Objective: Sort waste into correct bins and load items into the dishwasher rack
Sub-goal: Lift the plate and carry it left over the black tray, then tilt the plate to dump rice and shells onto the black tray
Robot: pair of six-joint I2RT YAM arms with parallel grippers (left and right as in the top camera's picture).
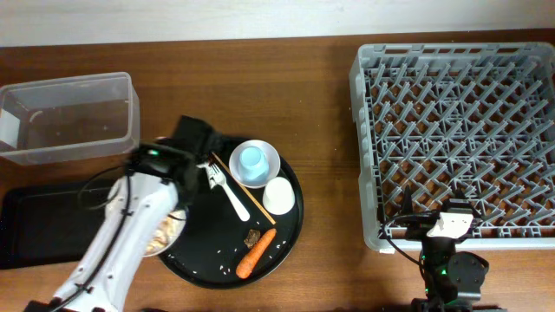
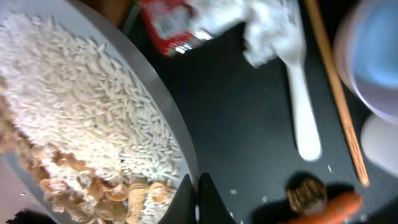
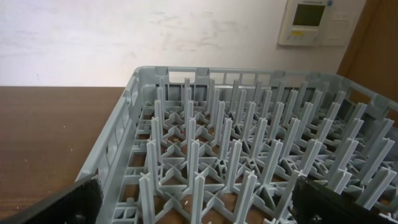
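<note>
Shut, the left gripper (image 2: 198, 200) pinches the rim of the white plate (image 2: 165, 102) of rice (image 2: 81, 112) at the left edge of the round black tray (image 1: 212, 251), the clear tub (image 1: 69, 117) up-left of it, the right gripper (image 1: 451, 225) wide open, empty, far right.

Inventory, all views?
rack: 1, grey, right
tub: 1, clear, top left
flat tray: 1, black, left
round tray: 1, black, centre
plate: 1, white, round tray's left
rice: heap, white, on plate
bowl: 1, white, round tray
blue cup: 1, blue, in bowl
cream cup: 1, cream, beside bowl
fork: 1, white, round tray
stick: 1, wooden, beside fork
carrot: 1, orange, round tray
wrapper: 1, red-white, beside tissue
tissue: 1, white, by fork
left gripper: shut on plate
right gripper: open, facing rack
</note>
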